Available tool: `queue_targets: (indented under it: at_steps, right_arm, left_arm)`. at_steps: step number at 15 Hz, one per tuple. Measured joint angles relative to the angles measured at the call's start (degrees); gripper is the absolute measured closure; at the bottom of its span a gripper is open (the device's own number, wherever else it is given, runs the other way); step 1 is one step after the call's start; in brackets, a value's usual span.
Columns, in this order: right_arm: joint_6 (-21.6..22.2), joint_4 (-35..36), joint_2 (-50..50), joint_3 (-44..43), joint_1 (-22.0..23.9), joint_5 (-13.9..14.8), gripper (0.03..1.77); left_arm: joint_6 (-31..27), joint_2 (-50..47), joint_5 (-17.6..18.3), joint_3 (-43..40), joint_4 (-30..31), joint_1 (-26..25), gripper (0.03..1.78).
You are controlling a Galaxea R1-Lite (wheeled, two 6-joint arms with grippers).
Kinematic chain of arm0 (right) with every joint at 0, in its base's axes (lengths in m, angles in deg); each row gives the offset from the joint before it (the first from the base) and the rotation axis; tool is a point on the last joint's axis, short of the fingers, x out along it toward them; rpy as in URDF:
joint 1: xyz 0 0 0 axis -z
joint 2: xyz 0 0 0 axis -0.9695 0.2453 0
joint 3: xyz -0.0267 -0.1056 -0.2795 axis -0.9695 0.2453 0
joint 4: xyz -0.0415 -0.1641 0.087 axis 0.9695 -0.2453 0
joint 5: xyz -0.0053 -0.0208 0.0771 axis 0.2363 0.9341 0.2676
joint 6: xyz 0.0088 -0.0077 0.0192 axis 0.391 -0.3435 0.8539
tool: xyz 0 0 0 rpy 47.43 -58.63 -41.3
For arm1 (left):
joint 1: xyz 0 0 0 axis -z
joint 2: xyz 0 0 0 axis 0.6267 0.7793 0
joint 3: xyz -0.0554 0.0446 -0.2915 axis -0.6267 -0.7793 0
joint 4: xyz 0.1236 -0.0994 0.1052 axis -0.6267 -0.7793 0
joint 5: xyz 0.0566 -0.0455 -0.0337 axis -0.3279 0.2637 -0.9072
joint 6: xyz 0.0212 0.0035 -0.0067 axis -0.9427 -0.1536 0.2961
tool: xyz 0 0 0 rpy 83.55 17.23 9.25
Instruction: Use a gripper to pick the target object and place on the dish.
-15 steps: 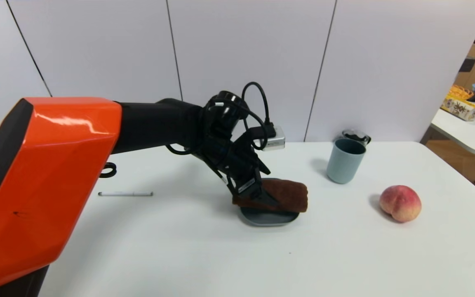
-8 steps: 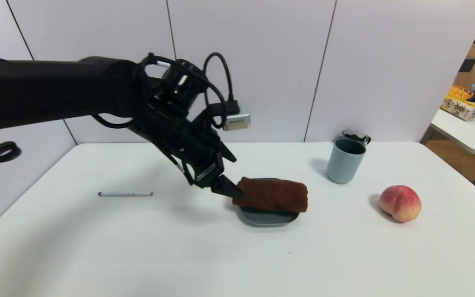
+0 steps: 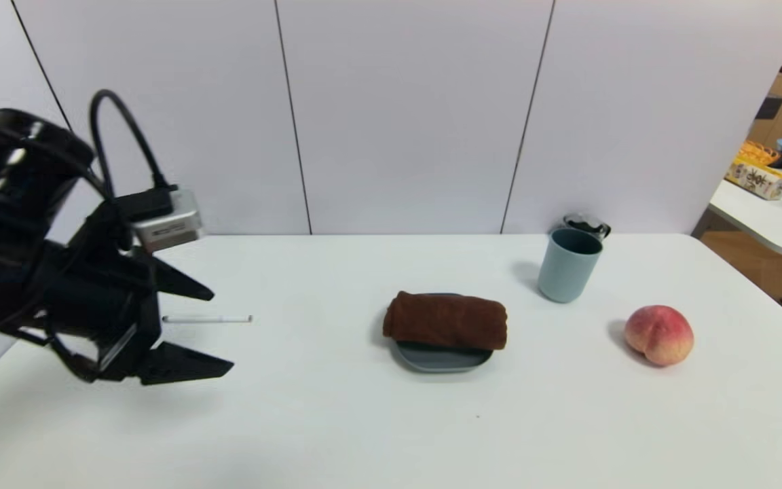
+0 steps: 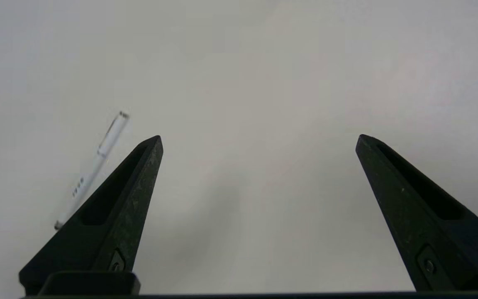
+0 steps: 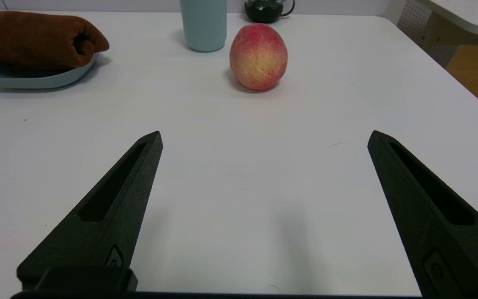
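Observation:
The dark brown rolled towel lies on the grey-blue dish at the table's middle; the towel and dish also show in the right wrist view. My left gripper hangs far to the left of them, above the table's left part, open and empty. In its own view my left gripper has only bare table between its fingers. My right gripper is open too, low over the near table, well short of the dish; it is outside the head view.
A thin white pen lies just beyond my left gripper, seen as the pen beside one finger. A grey-blue cup and a dark pot stand back right. A peach sits at right. A side table is far right.
My left gripper has let go of the towel and drawn back, up and far to the left, opening wide. The towel stays on the dish.

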Motion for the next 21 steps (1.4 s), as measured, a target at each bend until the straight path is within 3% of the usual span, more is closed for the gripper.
queue_targets:
  at_steps: [8,15,19,21]
  right_arm:
    - [0.02,0.0,0.0,0.0,0.0,0.02,0.09]
    - [0.02,0.0,0.0,0.0,0.0,0.02,0.09]
    - [0.0,0.0,0.0,0.0,0.0,0.02,0.09]
    - [0.02,0.0,0.0,0.0,0.0,0.05,0.09]
  left_arm:
    - [20.75,-34.0,-0.28,-32.22,28.23,-6.51,0.12]
    - [27.42,-61.53,-1.22,-49.64,32.06,-12.45,0.12]
    - [29.95,-71.49,-6.8,-60.88,35.39,-12.7,0.12]
    - [32.83,-75.69,-11.39,-64.06,37.89,-12.36,0.12]
